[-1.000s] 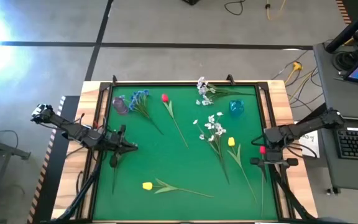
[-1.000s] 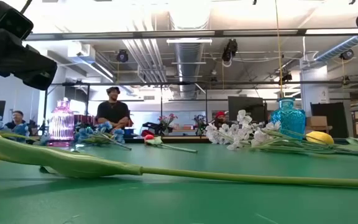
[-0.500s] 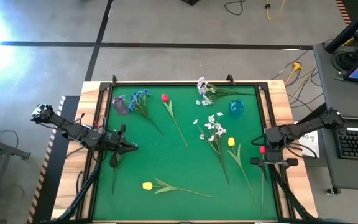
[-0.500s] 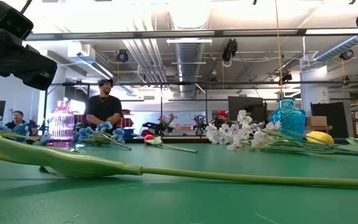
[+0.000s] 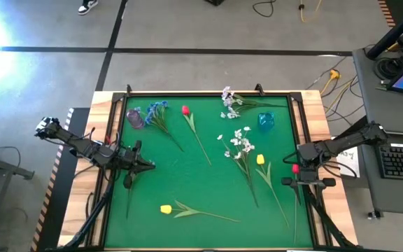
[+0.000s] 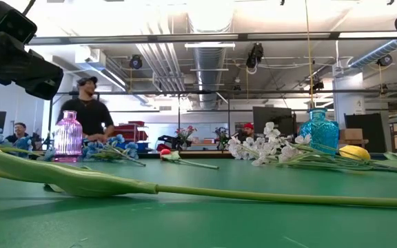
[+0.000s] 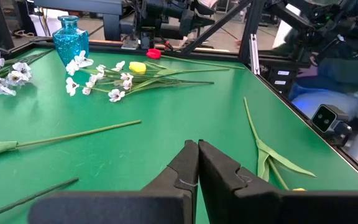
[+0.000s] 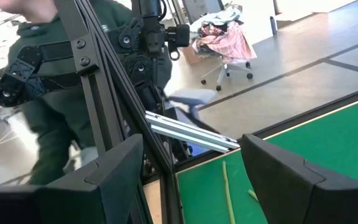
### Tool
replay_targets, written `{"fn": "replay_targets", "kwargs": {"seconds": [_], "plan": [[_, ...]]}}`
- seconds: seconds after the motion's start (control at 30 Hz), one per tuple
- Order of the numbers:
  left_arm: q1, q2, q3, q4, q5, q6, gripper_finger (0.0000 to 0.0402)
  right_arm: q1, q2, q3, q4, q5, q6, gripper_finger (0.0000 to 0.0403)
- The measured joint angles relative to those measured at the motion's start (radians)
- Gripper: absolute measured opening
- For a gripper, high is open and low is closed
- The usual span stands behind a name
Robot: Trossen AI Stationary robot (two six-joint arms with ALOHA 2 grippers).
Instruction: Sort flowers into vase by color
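Note:
Flowers lie flat on the green mat. A blue cluster [image 5: 157, 110] rests beside the pink vase [image 5: 136, 120]. A red tulip [image 5: 185, 110] lies mid-far. White sprays [image 5: 230, 101] [image 5: 241, 142] lie near the blue vase [image 5: 266, 120]. One yellow tulip [image 5: 260, 159] lies right of centre, another [image 5: 165, 208] near the near edge. My left gripper [image 5: 145, 165] [image 7: 197, 167] hovers shut over the mat's left part. My right gripper [image 5: 290, 169] [image 8: 194, 180] is open at the mat's right edge, beside a red bloom [image 5: 296, 168]. Neither touches anything.
Both vases stand upright near the far edge. A raised black metal rim [image 5: 103, 140] frames the mat. Loose green stems lie along the left [image 5: 128, 203] and right [image 5: 296, 210] sides. Bare mat [image 5: 187, 178] shows between the flowers at centre. People are in the room beyond the table [image 6: 88, 114].
Neither arm nor any flower has moved. In the low view, a person in the room behind the table has walked toward the left.

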Motion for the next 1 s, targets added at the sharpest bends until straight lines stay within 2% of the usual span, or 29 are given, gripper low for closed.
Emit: {"fn": "replay_targets", "kwargs": {"seconds": [0.57,0.9,1.0], "plan": [[0.0,0.0,0.0,0.0,0.0,0.0,0.0,0.0,0.0,0.0,0.0,0.0,0.0,0.0272],[0.0,0.0,0.0,0.0,0.0,0.0,0.0,0.0,0.0,0.0,0.0,0.0,-0.001,0.026],[0.0,0.0,0.0,0.0,0.0,0.0,0.0,0.0,0.0,0.0,0.001,0.0,-0.072,0.0258]]}}
